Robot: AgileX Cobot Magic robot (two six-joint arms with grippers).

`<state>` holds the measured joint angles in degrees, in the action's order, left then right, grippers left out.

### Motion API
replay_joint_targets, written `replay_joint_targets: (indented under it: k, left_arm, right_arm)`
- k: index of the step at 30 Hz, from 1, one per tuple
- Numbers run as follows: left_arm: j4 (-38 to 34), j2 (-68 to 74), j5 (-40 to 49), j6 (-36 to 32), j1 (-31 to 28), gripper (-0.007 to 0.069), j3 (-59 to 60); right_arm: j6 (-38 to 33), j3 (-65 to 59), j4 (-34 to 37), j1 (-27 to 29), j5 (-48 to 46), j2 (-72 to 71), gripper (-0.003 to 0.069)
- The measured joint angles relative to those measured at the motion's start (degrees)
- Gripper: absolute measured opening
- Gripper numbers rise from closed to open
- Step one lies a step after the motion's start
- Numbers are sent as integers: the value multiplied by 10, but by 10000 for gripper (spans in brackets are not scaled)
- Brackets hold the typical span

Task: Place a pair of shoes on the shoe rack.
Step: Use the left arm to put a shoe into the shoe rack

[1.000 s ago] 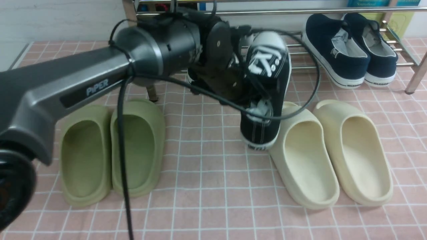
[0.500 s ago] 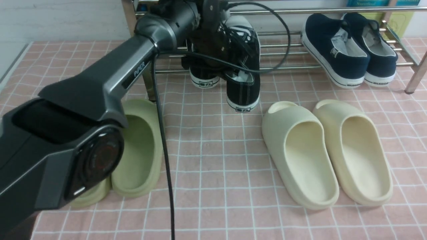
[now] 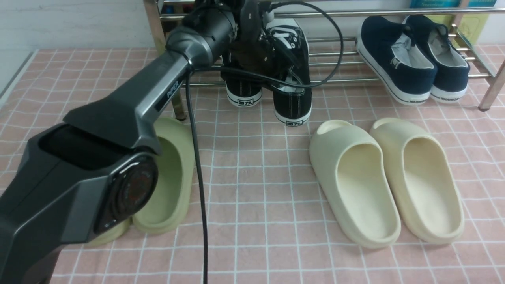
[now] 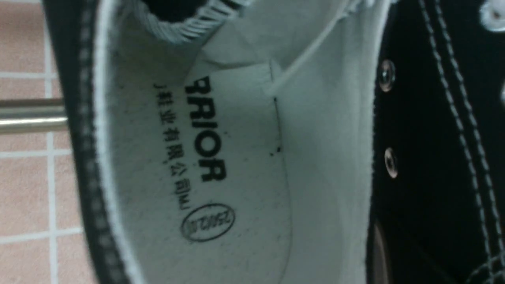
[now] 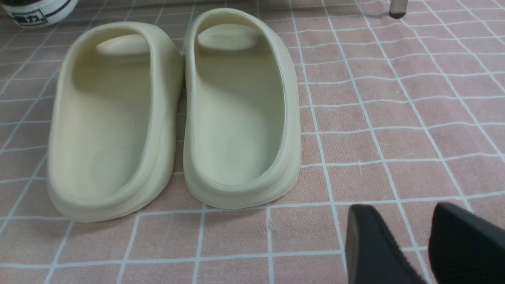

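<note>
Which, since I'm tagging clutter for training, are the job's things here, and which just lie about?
Job in hand: shoe rack; held black sneaker; second black sneaker, already on the rack.
Lying about: navy slip-ons on the rack; green slides and cream slides on the floor.

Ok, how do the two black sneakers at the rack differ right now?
The right sneaker is held in the jaws of the left gripper; the left sneaker sits free. The right sneaker's heel juts further off the shoe rack than the left sneaker's. Both are black with white soles, heels toward the camera.
</note>
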<state>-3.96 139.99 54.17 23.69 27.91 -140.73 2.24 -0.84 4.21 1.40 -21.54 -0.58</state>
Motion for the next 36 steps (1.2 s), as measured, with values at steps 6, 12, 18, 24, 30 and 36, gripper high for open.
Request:
replay_joint_targets:
  k: [6, 12, 18, 24, 30, 36]
  left_arm:
    - [17, 1, -25, -6, 1, 31, 0]
    - [22, 1, -36, -6, 1, 48, 0]
    - [20, 1, -46, -17, 1, 128, 0]
    - [-3, -2, -52, -25, 1, 323, -6]
    - [-10, -39, -9, -43, 1, 416, -17]
    - [-34, -107, 62, -142, 1, 371, -22]
  right_arm:
    - [0, 0, 0, 0, 0, 0, 240]
    - [0, 0, 0, 0, 0, 0, 240]
    - [0, 0, 0, 0, 0, 0, 240]
    - [0, 0, 0, 0, 0, 0, 240]
    - [0, 0, 0, 0, 0, 0, 240]
    - [0, 0, 0, 0, 0, 0, 240]
